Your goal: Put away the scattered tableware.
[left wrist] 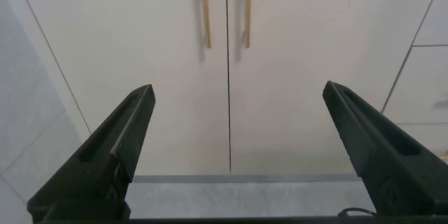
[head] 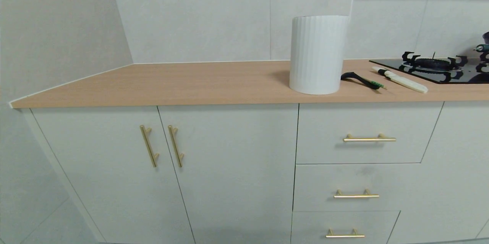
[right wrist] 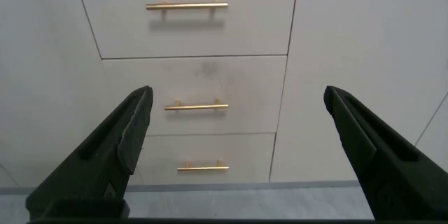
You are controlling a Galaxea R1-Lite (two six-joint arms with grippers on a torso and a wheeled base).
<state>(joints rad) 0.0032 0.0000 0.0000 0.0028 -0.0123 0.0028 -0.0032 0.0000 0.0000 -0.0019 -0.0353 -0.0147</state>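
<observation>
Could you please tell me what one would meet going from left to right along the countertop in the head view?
White ribbed container → black-handled utensil → cream utensil → black hob.

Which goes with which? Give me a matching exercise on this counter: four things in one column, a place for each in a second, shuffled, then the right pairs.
Things
1. white ribbed container
2. black-handled tool
3. cream utensil
4. burner grate

Places
A. on the black glass cooktop
B. lying flat between the container and the cream utensil
C. standing upright on the wooden countertop
D. lying flat next to the cooktop's near edge

Pairs: 1-C, 2-B, 3-D, 4-A
</observation>
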